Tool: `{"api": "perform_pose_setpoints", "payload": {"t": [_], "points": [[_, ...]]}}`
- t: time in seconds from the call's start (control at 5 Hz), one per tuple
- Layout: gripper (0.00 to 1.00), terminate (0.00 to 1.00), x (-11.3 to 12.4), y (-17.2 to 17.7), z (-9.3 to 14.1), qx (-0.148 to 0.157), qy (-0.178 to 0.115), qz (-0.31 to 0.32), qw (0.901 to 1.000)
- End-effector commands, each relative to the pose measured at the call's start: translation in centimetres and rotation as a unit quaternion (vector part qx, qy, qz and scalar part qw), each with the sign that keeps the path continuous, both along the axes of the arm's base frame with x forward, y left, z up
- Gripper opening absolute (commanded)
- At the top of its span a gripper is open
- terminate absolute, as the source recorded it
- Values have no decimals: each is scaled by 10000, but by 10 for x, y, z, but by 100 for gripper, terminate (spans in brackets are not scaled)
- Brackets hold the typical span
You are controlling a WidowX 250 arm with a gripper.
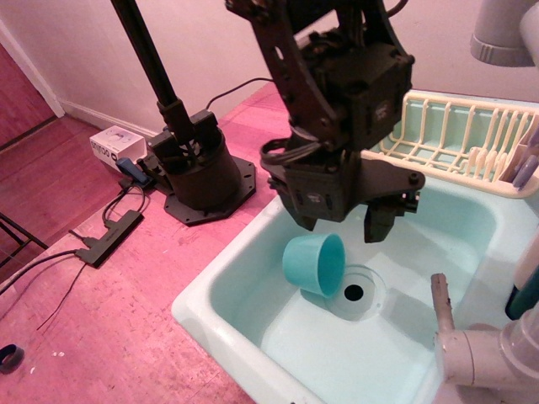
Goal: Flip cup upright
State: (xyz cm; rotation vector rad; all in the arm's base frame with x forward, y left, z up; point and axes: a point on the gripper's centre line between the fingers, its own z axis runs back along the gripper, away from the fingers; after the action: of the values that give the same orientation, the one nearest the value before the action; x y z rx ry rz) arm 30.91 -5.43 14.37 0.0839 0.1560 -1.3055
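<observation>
The teal cup (313, 263) lies on its side on the floor of the pale mint sink (215, 290), its rim turned right toward the drain hole (354, 292). No handle shows. My black gripper (340, 224) hangs just above and behind the cup, open, with one finger at the left (305, 217) and the other at the right (376, 224). It holds nothing and does not touch the cup.
A cream dish rack (450, 139) stands at the back right of the sink. A grey faucet (467, 353) rises at the front right. A black arm base (198, 168), a power strip and cables lie on the pink tabletop at the left.
</observation>
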Motion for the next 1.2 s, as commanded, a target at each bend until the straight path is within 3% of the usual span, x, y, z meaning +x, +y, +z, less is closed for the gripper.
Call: {"api": "perform_pose_setpoints", "payload": {"t": [0.0, 0.4, 1.0], "points": [[100, 0, 3, -1, 3, -121, -208, -186, 9995], [100, 0, 1, -19, -13, -261, 191, -559, 9979], [100, 0, -47, -23, -24, -392, 599, -637, 9954]]}}
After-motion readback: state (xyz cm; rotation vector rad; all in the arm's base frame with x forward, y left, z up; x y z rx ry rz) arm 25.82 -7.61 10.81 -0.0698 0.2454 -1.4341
